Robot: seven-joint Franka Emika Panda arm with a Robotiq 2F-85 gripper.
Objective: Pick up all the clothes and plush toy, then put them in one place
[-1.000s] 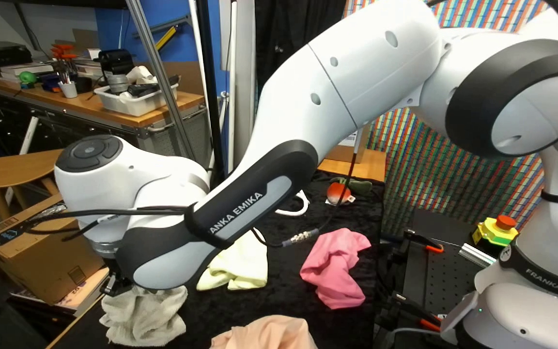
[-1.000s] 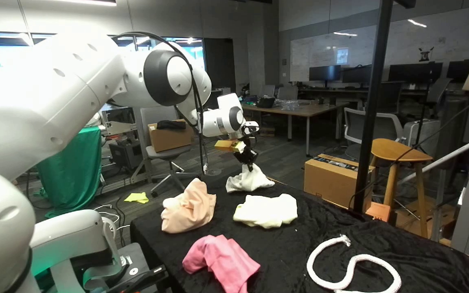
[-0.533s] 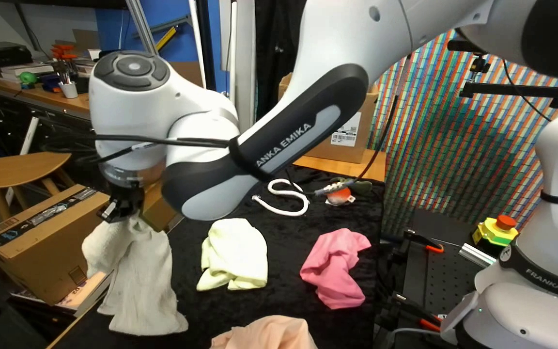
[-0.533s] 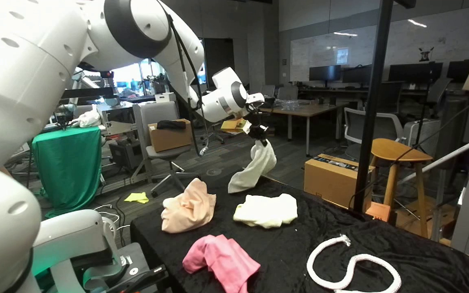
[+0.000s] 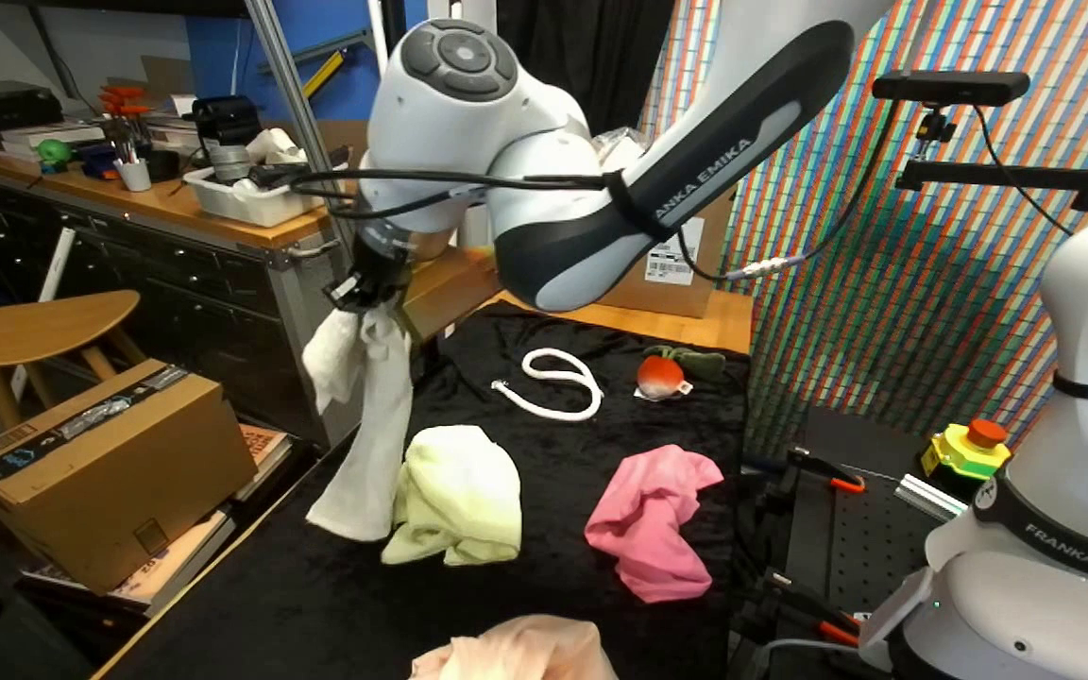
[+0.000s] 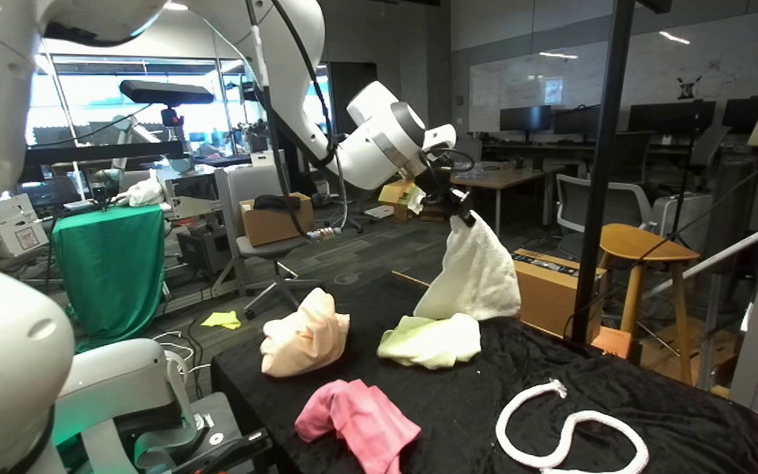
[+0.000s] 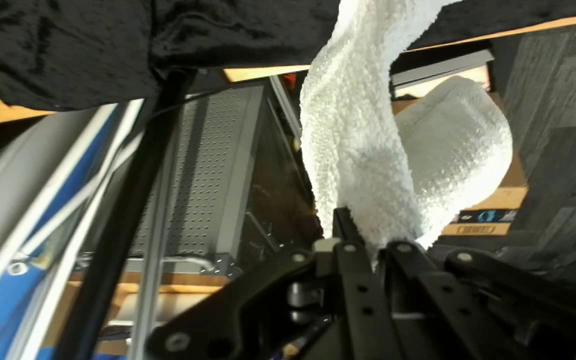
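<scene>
Along the left side of the black-draped table (image 5: 317, 614), sides read as in an exterior view: one black gripper (image 7: 374, 240), raised, its jaws clamped on the gathered top of a white cloth (image 5: 381, 439). Held piece: nubby nap, hanging in folds; lower end just left of the pale yellow cloth (image 5: 459, 496); whether the two touch, I cannot tell.

Pale yellow cloth: one, crumpled, lying mid-table.
Pink cloth (image 5: 653, 524): one, crumpled, lying to the right, apart from the yellow.
Peach cloth (image 5: 518, 652): one, bunched, at the near side, cut off by that view's lower edge.
Plush toy (image 5: 660, 376): one, red-orange, green top, white tag, on the table at far right.
White rope (image 5: 568, 413): one, S-curved, on the table, left of the toy.

Off the table: one taped brown cardboard box (image 5: 110, 472), left; one yellow block (image 5: 964, 458) with a red knob, right.
</scene>
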